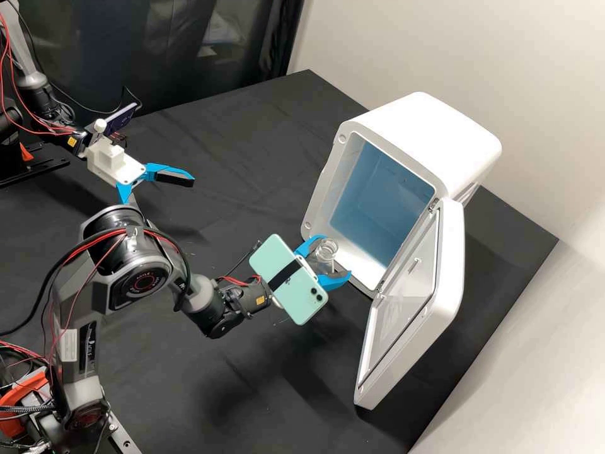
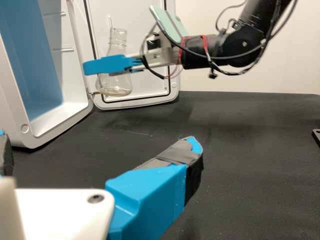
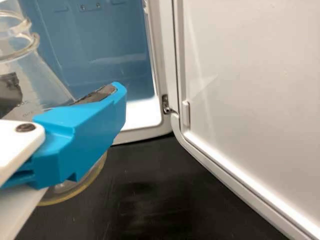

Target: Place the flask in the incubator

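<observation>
Blue fingers of the right gripper [image 1: 324,261] pinch a clear glass flask [image 1: 324,251] just below its neck, holding it upright. Directly ahead of the gripper is the white rim of the incubator [image 1: 326,183], its blue chamber open. The door [image 1: 444,284] hangs just beside the outer finger. Probable hazards are the flask base striking the lower rim if carried in too low, a finger clipping the door, or smooth glass sliding in the pinch. The left gripper [image 1: 154,186], fingers spread, hangs well behind.
</observation>
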### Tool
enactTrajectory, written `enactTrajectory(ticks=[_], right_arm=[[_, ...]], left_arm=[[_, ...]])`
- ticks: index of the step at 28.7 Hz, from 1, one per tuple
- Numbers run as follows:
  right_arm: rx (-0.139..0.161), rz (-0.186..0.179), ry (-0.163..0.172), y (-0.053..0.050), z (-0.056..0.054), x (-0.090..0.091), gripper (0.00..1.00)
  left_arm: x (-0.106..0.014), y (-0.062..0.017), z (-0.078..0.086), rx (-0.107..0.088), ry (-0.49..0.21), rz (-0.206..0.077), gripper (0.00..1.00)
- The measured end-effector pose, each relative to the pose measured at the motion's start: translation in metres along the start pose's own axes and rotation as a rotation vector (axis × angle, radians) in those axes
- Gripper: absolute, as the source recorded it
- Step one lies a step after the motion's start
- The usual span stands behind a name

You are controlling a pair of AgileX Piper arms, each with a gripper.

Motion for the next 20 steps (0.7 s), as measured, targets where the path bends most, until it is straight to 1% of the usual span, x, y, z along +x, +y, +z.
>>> enactTrajectory(ticks=[3,6,8,10,12,14,17,20], right_arm=[[0.003,0.002,0.008,0.002,-0.009,0.011,0.0],[0.005,0.026,0.02,0.009,-0.021,0.028,0.0],[0.001,0.039,0.017,0.011,-0.026,0.039,0.0],[0.003,0.058,0.0,0.014,-0.031,0.052,0.0],[-0.001,0.062,-0.003,0.014,-0.036,0.062,0.0],[-0.012,0.054,-0.013,0.012,-0.039,0.072,0.0],[-0.042,0.046,-0.035,0.009,-0.048,0.09,0.0],[-0.061,0.038,-0.05,0.005,-0.054,0.104,0.0]], left_arm=[[0.0,0.0,0.0,0.0,0.0,0.0,1.0],[0.0,0.0,0.0,0.0,0.0,0.0,1.0],[0.0,0.0,0.0,0.0,0.0,0.0,1.0],[0.0,0.0,0.0,0.0,0.0,0.0,1.0],[0.0,0.0,0.0,0.0,0.0,0.0,1.0],[0.0,0.0,0.0,0.0,0.0,0.0,1.0],[0.0,-0.0002,0.001,0.001,-0.005,-0.001,1.0],[0.001,-0.001,0.002,0.0,-0.008,-0.003,1.0]])
